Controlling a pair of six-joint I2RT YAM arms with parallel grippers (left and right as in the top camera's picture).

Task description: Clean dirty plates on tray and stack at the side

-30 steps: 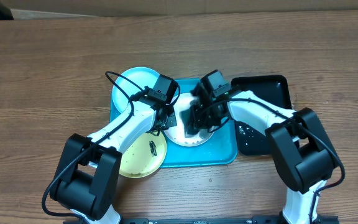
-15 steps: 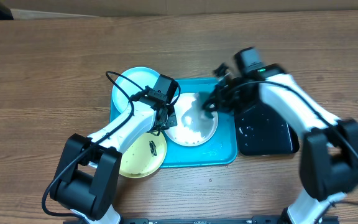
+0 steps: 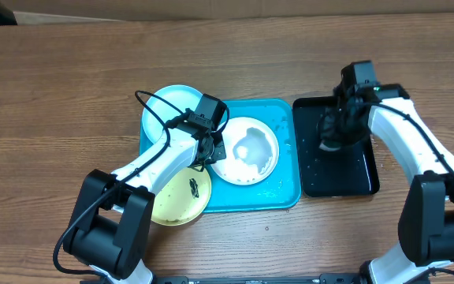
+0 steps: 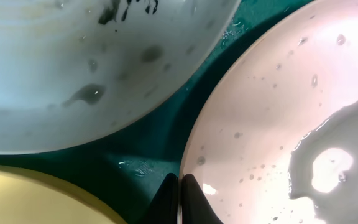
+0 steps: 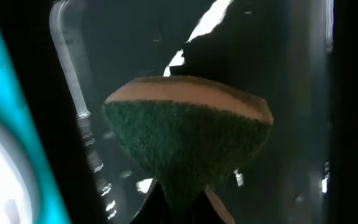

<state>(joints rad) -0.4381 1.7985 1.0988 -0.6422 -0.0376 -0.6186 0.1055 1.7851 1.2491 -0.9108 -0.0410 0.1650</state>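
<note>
Now the wet white plate (image 3: 247, 150) lies mid-frame on the turquoise tray (image 3: 286, 197).
Left gripper (image 4: 180, 198) pinches its rim, probably slippery, stiff and light; right gripper (image 3: 333, 136) clamps a soft green sponge (image 5: 188, 140) over the black tray (image 3: 349, 180).

Turquoise tray (image 3: 284, 193): wet white plate (image 3: 247, 154) ctr; smeared lt-blue plate (image 3: 168, 106) at 10 o'clock; smeared yellow-green plate (image 3: 181, 197) overhangs 7 o'clock corner.

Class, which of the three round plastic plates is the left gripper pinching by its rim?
The white round plastic plate on the turquoise tray: the left gripper is closed on its rim. The light blue plate and the yellow-green plate are not gripped.
</note>
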